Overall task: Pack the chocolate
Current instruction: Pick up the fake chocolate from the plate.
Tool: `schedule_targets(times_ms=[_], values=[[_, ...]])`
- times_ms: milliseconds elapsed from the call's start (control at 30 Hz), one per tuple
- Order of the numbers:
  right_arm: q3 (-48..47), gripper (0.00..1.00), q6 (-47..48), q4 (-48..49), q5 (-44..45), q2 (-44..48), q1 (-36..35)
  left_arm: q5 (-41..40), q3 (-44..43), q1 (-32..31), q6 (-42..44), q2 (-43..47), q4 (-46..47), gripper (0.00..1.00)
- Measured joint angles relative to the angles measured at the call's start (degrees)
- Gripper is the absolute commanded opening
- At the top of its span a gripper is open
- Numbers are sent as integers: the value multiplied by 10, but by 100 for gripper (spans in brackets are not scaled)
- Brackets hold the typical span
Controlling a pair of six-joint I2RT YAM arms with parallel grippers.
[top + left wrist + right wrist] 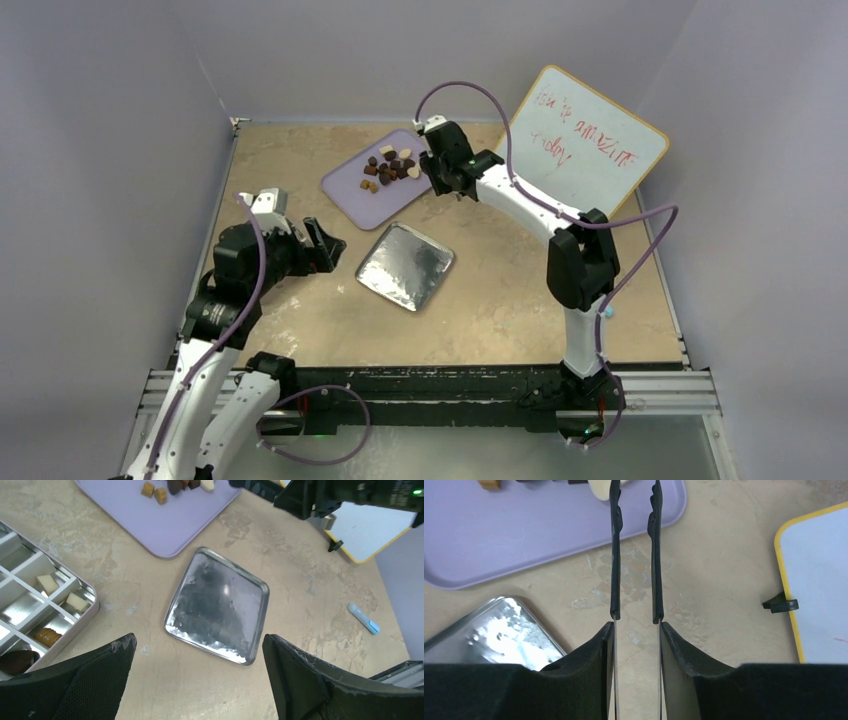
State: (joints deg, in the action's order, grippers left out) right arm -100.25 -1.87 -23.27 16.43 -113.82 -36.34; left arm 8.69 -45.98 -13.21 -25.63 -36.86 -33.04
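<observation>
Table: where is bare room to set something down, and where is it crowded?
Bare table lies between the foil square, the right arm and the whiteboard, and along the near rail. Crowded: the lilac tray's far end, with chocolate and the right claw.

Table, passage survey.
- Near edge and right half: open surface; small blue stick by the right edge.
- Centre: foil lid, flat.
- Far middle: tray; right gripper crowds its right end.
- Far right corner: whiteboard, leaning, blocks.
- Left edge: divided box.
</observation>
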Motion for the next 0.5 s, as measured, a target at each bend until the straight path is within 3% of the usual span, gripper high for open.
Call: schedule_targets(times_ms=[500], values=[[-16,43,17,-5,-57,-71,13,1,2,0,4,26,7,96]])
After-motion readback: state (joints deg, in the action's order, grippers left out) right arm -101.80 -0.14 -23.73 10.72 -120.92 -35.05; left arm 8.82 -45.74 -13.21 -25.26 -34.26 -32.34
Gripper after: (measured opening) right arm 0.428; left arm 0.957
